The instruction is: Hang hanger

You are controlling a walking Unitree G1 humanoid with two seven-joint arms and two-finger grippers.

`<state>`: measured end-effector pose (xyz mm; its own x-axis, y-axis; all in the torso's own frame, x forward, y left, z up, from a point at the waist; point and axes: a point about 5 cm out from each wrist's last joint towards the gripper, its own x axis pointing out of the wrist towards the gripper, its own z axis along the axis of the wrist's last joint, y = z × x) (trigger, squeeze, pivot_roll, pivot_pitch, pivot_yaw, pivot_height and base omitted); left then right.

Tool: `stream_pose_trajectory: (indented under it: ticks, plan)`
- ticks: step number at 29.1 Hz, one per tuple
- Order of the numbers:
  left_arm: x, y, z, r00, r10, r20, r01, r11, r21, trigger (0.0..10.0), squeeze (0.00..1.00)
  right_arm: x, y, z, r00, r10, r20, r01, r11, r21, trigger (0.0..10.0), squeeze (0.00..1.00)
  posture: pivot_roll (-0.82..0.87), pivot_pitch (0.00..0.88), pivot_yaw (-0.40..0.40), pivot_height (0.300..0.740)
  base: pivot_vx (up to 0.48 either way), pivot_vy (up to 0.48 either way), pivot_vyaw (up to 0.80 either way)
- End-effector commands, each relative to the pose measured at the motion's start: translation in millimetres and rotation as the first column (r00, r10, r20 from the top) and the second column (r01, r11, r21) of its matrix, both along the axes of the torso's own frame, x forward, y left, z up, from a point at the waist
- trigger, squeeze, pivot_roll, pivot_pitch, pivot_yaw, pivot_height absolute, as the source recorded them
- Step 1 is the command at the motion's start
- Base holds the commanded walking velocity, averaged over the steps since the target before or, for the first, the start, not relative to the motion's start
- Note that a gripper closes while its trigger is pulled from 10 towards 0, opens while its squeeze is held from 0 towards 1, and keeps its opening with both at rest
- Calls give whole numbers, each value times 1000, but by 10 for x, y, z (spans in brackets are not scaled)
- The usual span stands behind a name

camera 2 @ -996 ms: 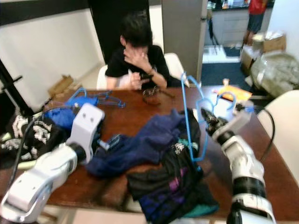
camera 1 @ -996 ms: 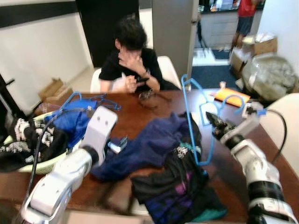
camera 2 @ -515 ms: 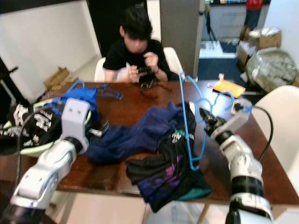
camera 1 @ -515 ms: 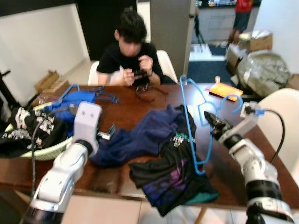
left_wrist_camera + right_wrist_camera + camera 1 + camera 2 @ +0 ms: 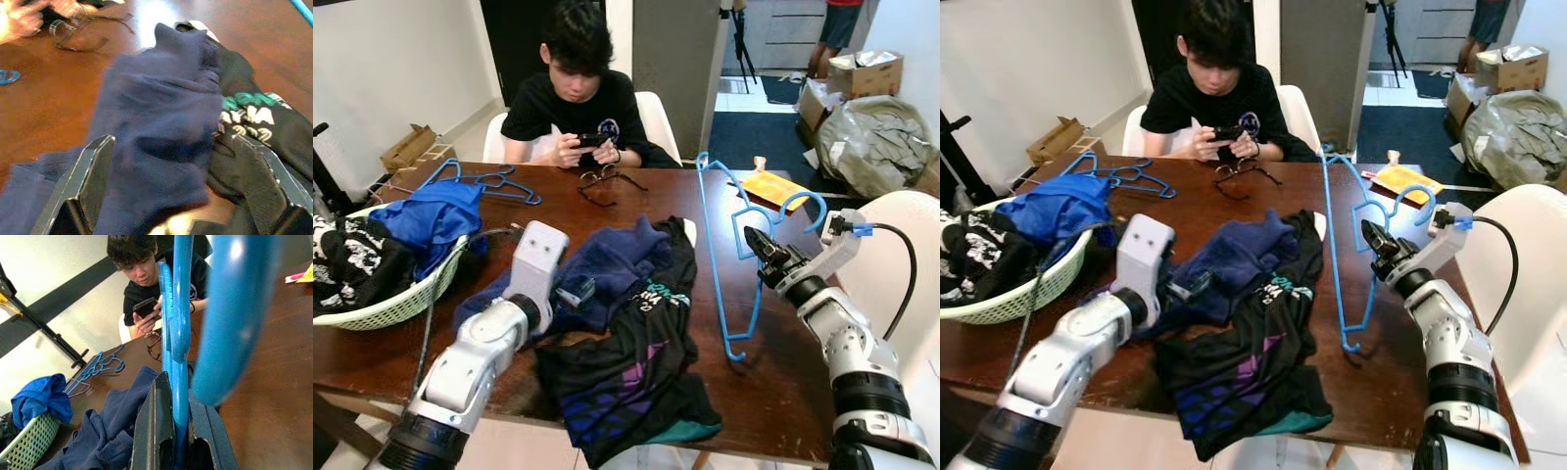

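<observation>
Eye views: the right gripper (image 5: 751, 238) is clamped on a blue hanger (image 5: 717, 257), held upright above the right part of the brown table (image 5: 636, 191), its lower corner touching or just above the wood near the edge. Hook end curls to the right, near a yellow packet (image 5: 770, 186). Left gripper (image 5: 570, 292) sits low at the heap of clothes in the middle: a navy garment (image 5: 607, 264) lying on a black printed shirt (image 5: 626, 367) that drapes over the near edge. Far left, a pale basket (image 5: 386, 305) holds blue and black laundry; spare blue hangers (image 5: 484, 180) lie beyond it. A person in a black shirt (image 5: 570, 103) sits at the far side looking at a phone; eyeglasses (image 5: 597, 186) rest on the table before them.

Left wrist view: both black fingers (image 5: 80, 191) stand spread apart, the navy garment bunched between them, not squeezed as far as the blurred picture shows.

Right wrist view: fingers (image 5: 156, 431) pressed together on the hanger's thin blue bar, which runs straight up from the grip.
</observation>
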<state>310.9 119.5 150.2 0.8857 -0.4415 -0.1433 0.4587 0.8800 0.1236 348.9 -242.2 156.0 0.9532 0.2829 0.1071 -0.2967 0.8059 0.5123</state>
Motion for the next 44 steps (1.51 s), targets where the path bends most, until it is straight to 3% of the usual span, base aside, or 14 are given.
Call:
stream_pose_trajectory:
  ticks: [1,6,8,11,14,18,20,28,29,31,40,44]
  plan:
    - [-1,-61,-98,999,-35,-37,37,998,49,10000,0,-2,42,-44,1000,13,-17,-13,1000,1,10000,0,26,0,13,735,0,0,0]
    - [10,-63,-183,997,-9,-82,14,998,61,10000,0,-6,40,-47,1000,14,-19,-14,1000,0,10000,0,25,0,15,735,0,0,0]
    - [72,65,-272,984,134,-120,-128,990,54,10000,0,-9,38,-49,1000,13,-19,-13,1000,2,10000,0,19,0,15,735,0,0,0]
    - [121,158,-310,969,209,-131,-205,978,43,10000,0,-10,38,-47,1000,13,-19,-13,1000,2,10000,0,16,0,15,735,0,0,0]
    - [219,410,-372,920,366,-139,-363,931,48,10000,0,-21,30,-34,1000,14,-19,-14,1000,-4,10000,0,-1,0,19,735,0,0,0]
    - [243,510,-416,898,413,-153,-407,911,67,10000,0,-31,19,-19,1000,14,-17,-14,1000,-6,10000,0,-8,0,21,735,0,0,0]
    - [247,571,-527,886,423,-189,-405,905,130,10000,0,-40,14,4,1000,13,-14,-13,1000,-10,10000,0,-17,0,23,735,0,0,0]
    - [210,548,-706,875,384,-294,-343,921,182,9686,0,-54,6,9,1000,5,-12,-5,1000,-20,10000,0,-33,0,33,735,0,0,0]
    - [221,517,-738,875,363,-320,-314,929,194,0,0,-57,-2,8,1000,-4,-12,3,1000,-22,10000,0,-32,0,36,735,0,0,0]
    - [230,489,-786,879,329,-345,-258,937,238,0,0,-58,-8,4,1000,-14,-12,13,1000,-24,10000,0,-31,0,40,735,0,0,0]
    - [247,508,-812,880,320,-351,-231,934,271,0,0,-61,-13,6,1000,-21,-14,21,1000,-21,10000,0,-27,0,42,735,0,0,0]
    - [314,582,-649,907,314,-282,-226,926,302,0,0,-50,1,2,1000,-28,-12,28,1000,-11,10000,0,-15,0,44,735,0,0,0]
